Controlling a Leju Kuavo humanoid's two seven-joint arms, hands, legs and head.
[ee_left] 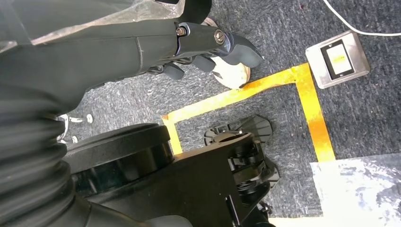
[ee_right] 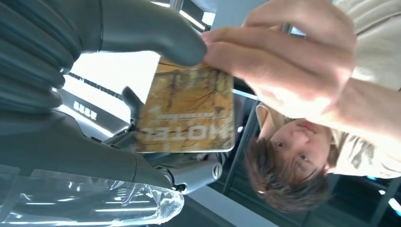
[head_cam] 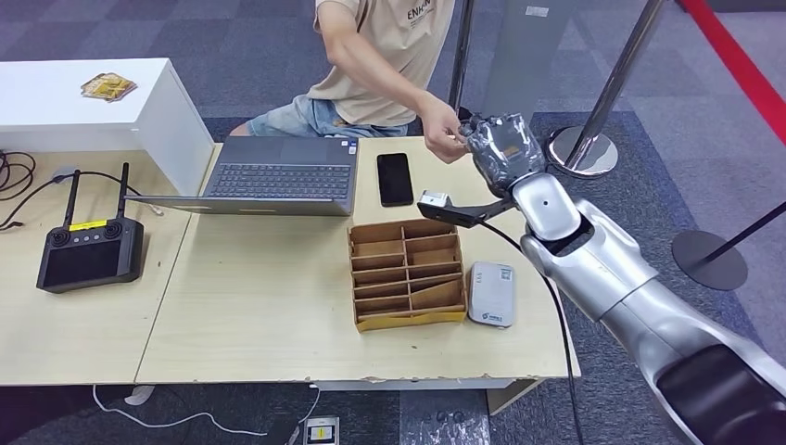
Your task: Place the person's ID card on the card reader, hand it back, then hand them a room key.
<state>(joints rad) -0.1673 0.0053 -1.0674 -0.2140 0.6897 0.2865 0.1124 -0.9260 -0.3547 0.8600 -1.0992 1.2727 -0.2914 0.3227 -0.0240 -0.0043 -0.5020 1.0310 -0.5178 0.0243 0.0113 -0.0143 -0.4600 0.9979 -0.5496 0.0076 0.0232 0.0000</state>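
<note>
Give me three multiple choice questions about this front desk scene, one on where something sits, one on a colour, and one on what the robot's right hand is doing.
1. Where does the card reader lie?
A. on the laptop
B. on the table beside the cardboard organizer
C. on the floor

2. What colour is the phone by the laptop?
A. black
B. white
C. red

3. What is the right hand doing?
A. resting flat on the table
B. pressing the card reader
C. holding a room key card that the person's hand also grips

Answers: 1 B, the head view shows it on the table next to the organizer. 2 A, its face is black. 3 C, the right wrist view shows the thumb on the card and the person's fingers on its edge.
</note>
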